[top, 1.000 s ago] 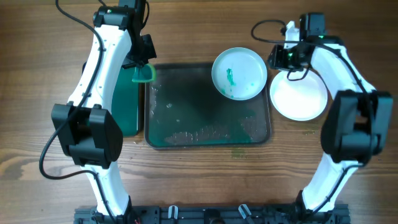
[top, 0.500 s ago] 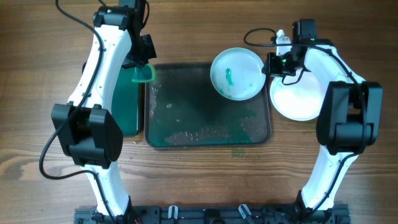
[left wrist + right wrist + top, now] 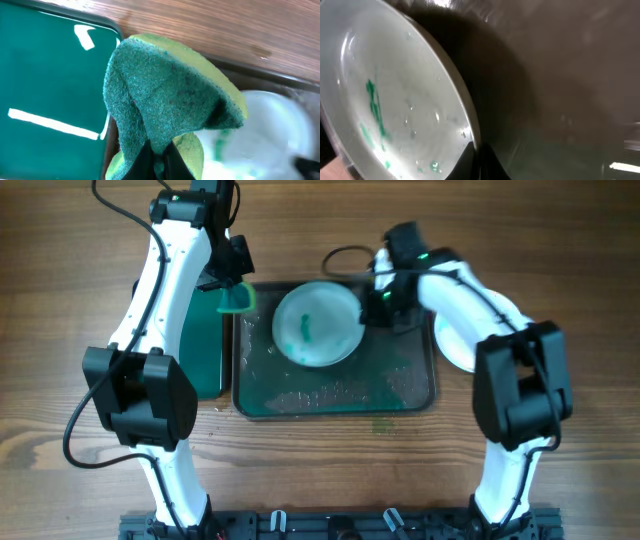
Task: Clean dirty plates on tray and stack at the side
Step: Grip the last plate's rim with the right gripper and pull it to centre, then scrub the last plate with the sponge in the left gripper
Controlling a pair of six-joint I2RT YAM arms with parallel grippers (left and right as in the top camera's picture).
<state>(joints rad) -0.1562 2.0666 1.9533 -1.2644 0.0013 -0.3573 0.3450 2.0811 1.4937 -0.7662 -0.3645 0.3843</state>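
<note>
One plate tight in right tool

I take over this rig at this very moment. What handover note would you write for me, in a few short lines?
Left gripper: shut on the sponge, at the far left corner of the tray, beside the small green tray.
Right gripper: shut on the rim of the smeared plate, which is over the tray.
Done: a white plate lies right of the tray, partly hidden; I cannot tell if another lies under it.
Left: scrub the teal smears off the held plate, then stack it on the white one.
</note>
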